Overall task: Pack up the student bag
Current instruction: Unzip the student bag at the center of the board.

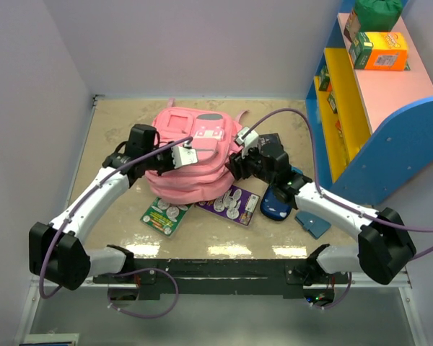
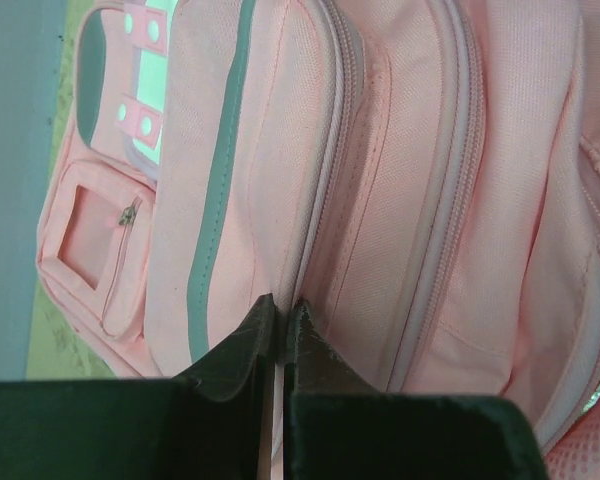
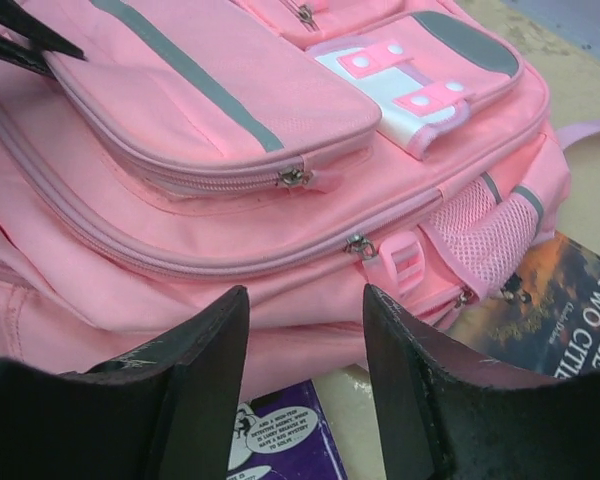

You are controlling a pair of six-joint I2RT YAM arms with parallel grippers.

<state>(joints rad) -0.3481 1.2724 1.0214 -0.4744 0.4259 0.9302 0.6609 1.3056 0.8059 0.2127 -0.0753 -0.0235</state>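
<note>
I see bright, even overhead light, white glare streaks on the worktop [image 1: 123, 137] toward six o'clock, and a greenish cast across the left wrist view.

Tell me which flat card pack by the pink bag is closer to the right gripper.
The purple pack, lying just below the right gripper; the green pack lies further left.

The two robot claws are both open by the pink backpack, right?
Not quite. Only the right claw is open. The left claw is shut, its tips together against the pink backpack, as the left wrist view shows.
</note>
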